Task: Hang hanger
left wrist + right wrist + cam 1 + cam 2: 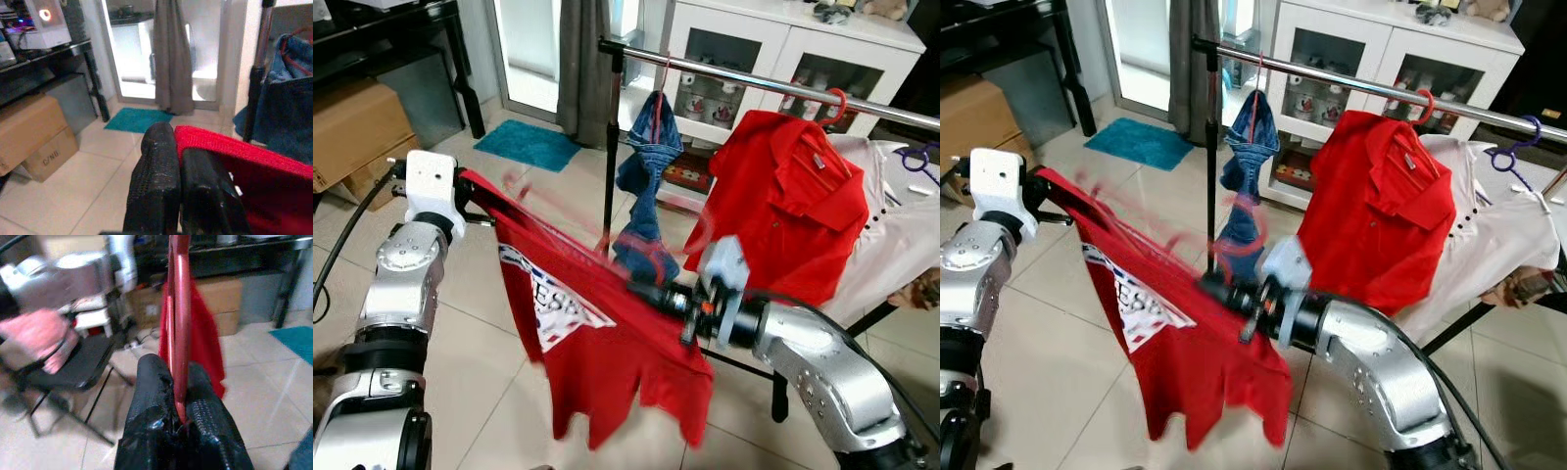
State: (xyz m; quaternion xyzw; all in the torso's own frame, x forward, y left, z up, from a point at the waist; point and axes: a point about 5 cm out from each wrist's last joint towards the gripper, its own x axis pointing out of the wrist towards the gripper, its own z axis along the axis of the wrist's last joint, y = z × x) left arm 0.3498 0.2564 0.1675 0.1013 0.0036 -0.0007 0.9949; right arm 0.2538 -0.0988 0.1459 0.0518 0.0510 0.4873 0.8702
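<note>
While the red T-shirt (607, 352) on its red hanger (177, 308) is hanging between the two arms, low and in front of the robot, the hanging itself is not yet done: the hanger's hook is blurred in the head views and is sitting clearly below the rail (783, 88), not over it. The right gripper (182, 418) is pinching the thin red hanger wire between its two black fingers, closed tight on it, with the silver right forearm reaching in from the lower right and pointing inward toward the middle of the scene. The left gripper (178, 181) is clamping the red cloth at the shirt's far shoulder edge, fingers pressed together on the fabric, its arm bent up at the robot's left side and holding that corner high, so the shirt is stretching in a slope from left down to right. Judging from this, what is left is lifting the hook up to the rail, setting it over a free stretch, and letting go with both grippers. Beyond the shirt, the metal rail is already carrying a folded pair of jeans (646, 186), a red polo shirt (783, 206) on a red hanger and a white garment (891, 225), with a white cabinet (783, 49) standing behind.
</note>
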